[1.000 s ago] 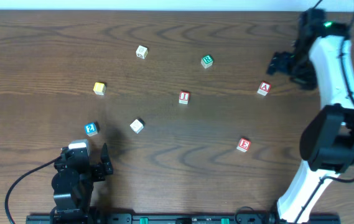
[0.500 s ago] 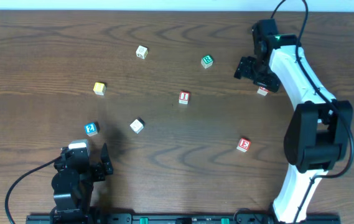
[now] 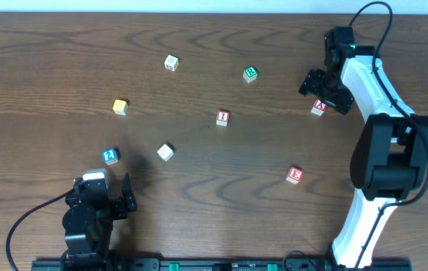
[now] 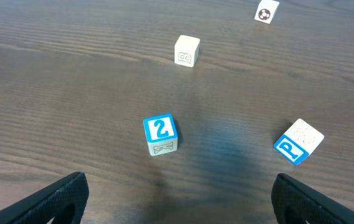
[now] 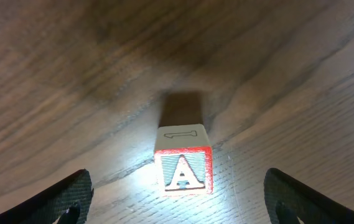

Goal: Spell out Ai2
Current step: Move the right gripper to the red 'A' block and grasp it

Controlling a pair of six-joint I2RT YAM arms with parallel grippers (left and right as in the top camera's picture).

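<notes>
My right gripper (image 5: pixel 180 198) is spread wide. The A block (image 5: pixel 183 168) stands between my fingers (image 5: pixel 65 196), a little toward 6 o'clock. Only the overhead view shows the I block (image 3: pixel 223 117), well apart at 9 o'clock.

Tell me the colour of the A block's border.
Red, framing a pale face; the A block shows best in the right wrist view.

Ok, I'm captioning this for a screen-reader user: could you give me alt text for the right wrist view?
A red-edged letter A block sits brightly lit on the wood table, below the centre of the frame. The right tool is open, its black fingers at the bottom corners on either side of the block, not touching it.
</notes>
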